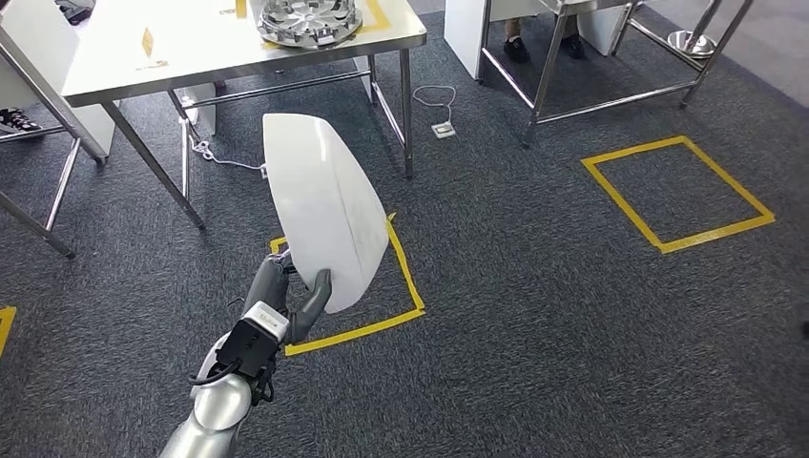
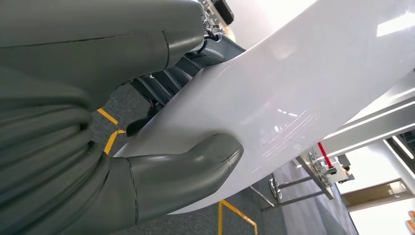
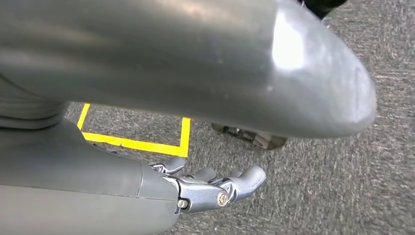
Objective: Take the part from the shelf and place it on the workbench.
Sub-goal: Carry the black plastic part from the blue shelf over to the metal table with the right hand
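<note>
Fingers (image 1: 272, 281) of the left hand (image 1: 286, 301) grip the white panel (image 1: 324, 205) at its lower edge, thumb across its face, while the right hand (image 3: 215, 188) hangs loosely curled, holding nothing.

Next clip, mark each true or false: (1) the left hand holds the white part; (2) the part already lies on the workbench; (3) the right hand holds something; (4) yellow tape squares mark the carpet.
1. True: the left hand grips the white part by its lower edge, thumb on its face.
2. False: the part is held above the carpet; the workbench stands ahead.
3. False: the right hand hangs over the carpet, holding nothing, fingers loosely apart.
4. True: one yellow tape square lies to the right, and another lies partly behind the part.
</note>
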### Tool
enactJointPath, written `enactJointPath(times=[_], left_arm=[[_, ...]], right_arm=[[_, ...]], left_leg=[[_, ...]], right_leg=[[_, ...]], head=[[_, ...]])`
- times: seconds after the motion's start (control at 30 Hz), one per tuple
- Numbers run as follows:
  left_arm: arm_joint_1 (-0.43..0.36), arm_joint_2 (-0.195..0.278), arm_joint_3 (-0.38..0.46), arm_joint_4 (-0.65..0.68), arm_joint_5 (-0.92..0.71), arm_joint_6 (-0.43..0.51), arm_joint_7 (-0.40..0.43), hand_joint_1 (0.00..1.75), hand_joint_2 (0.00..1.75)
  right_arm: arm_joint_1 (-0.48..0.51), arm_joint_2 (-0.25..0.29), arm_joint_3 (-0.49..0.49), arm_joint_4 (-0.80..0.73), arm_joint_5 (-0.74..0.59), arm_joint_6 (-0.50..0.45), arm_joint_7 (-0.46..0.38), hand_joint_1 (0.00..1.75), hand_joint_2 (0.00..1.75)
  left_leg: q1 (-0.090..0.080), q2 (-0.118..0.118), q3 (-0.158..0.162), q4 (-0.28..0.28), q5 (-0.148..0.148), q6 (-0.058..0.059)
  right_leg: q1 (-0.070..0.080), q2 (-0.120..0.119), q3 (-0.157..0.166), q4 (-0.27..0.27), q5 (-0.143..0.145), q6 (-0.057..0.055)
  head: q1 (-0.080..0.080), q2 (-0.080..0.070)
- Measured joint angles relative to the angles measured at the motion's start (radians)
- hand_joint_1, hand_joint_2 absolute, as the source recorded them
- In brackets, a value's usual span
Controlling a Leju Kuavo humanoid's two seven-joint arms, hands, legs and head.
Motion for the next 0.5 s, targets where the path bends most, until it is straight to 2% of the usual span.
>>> enactJointPath(times=[0.03, 0.07, 0.1, 0.17, 0.2, 0.23, 0.3, 0.33, 0.37, 0.4, 0.47, 0.5], left_arm=[[-0.001, 0.000, 0.000, 0.000, 0.000, 0.001, -0.001, 1.75, 1.75], [-0.001, 0.000, 0.000, 0.001, 0.000, 0.002, -0.001, 1.75, 1.75], [-0.001, 0.000, 0.000, 0.001, 0.001, 0.003, -0.002, 1.75, 1.75], [-0.001, -0.001, 0.000, 0.003, 0.001, 0.005, -0.004, 1.75, 1.75], [-0.002, -0.001, 0.000, 0.004, 0.001, 0.006, -0.005, 1.75, 1.75], [-0.003, -0.001, 0.000, 0.005, 0.002, 0.007, -0.006, 1.75, 1.75], [-0.003, -0.002, 0.000, 0.009, 0.003, 0.009, -0.007, 1.75, 1.75], [-0.003, -0.002, 0.000, 0.012, 0.003, 0.009, -0.008, 1.75, 1.75], [-0.002, -0.002, 0.000, 0.014, 0.003, 0.009, -0.007, 1.75, 1.75], [-0.002, -0.002, 0.000, 0.016, 0.003, 0.009, -0.007, 1.75, 1.75], [-0.003, -0.003, 0.000, 0.017, 0.003, 0.009, -0.008, 1.75, 1.75], [-0.003, -0.003, 0.000, 0.017, 0.003, 0.009, -0.008, 1.75, 1.75]], right_arm=[[0.000, 0.000, 0.000, 0.000, 0.000, 0.000, 0.000, 0.00, 0.00], [-0.001, 0.000, 0.000, 0.000, 0.000, 0.000, -0.001, 0.00, 0.00], [-0.001, 0.000, 0.000, 0.000, 0.000, 0.000, -0.001, 0.00, 0.00], [-0.002, 0.000, 0.000, 0.000, -0.001, 0.000, -0.001, 0.00, 0.00], [-0.003, 0.000, 0.000, 0.000, -0.001, 0.001, -0.001, 0.00, 0.00], [-0.004, 0.000, 0.000, 0.000, -0.002, 0.001, -0.001, 0.00, 0.00], [-0.004, 0.000, 0.000, 0.000, -0.003, 0.003, -0.002, 0.00, 0.00], [-0.004, 0.000, -0.001, 0.000, -0.003, 0.003, -0.002, 0.00, 0.00], [-0.003, -0.001, -0.001, 0.000, -0.003, 0.004, -0.002, 0.00, 0.00], [-0.002, -0.001, -0.001, 0.000, -0.003, 0.004, -0.003, 0.00, 0.00], [-0.003, -0.002, -0.001, 0.000, -0.003, 0.005, -0.004, 0.00, 0.00], [-0.004, -0.002, -0.002, 0.000, -0.003, 0.006, -0.004, 0.00, 0.00]], left_leg=[[-0.004, 0.001, 0.016, -0.037, 0.011, 0.004], [-0.007, 0.001, 0.022, -0.051, 0.011, 0.005], [-0.009, 0.000, 0.022, -0.053, 0.011, 0.005], [-0.007, -0.003, 0.025, -0.060, 0.015, 0.013], [-0.005, -0.003, 0.028, -0.065, 0.017, 0.019], [-0.003, -0.002, 0.031, -0.068, 0.018, 0.024], [-0.005, 0.000, 0.032, -0.069, 0.015, 0.031], [-0.006, 0.000, 0.032, -0.069, 0.014, 0.033], [-0.007, -0.001, 0.033, -0.068, 0.012, 0.034], [-0.007, -0.002, 0.034, -0.067, 0.011, 0.034], [-0.008, -0.004, 0.039, -0.064, 0.006, 0.031], [-0.010, -0.005, 0.041, -0.062, 0.002, 0.028]], right_leg=[[0.001, 0.000, 0.001, 0.000, -0.002, 0.005], [0.001, 0.000, 0.001, -0.002, -0.003, 0.010], [0.001, -0.001, 0.002, -0.004, -0.002, 0.017], [-0.002, -0.003, 0.002, -0.001, -0.007, 0.029], [-0.003, -0.003, -0.006, 0.019, -0.020, 0.034], [-0.003, -0.004, -0.026, 0.060, -0.042, 0.038], [-0.003, -0.004, -0.092, 0.185, -0.098, 0.043], [-0.003, -0.004, -0.122, 0.238, -0.113, 0.045], [-0.003, -0.004, -0.139, 0.261, -0.110, 0.045], [-0.002, -0.003, -0.137, 0.246, -0.087, 0.043], [-0.001, -0.004, -0.083, 0.120, -0.013, 0.036], [0.002, -0.004, -0.053, 0.056, 0.012, 0.031]], head=[[0.000, 0.000], [0.001, 0.000], [0.001, 0.000], [0.001, 0.000], [0.002, 0.000], [0.002, 0.000], [0.003, 0.000], [0.003, 0.000], [0.003, 0.000], [0.003, 0.000], [0.003, 0.000], [0.003, 0.000]])
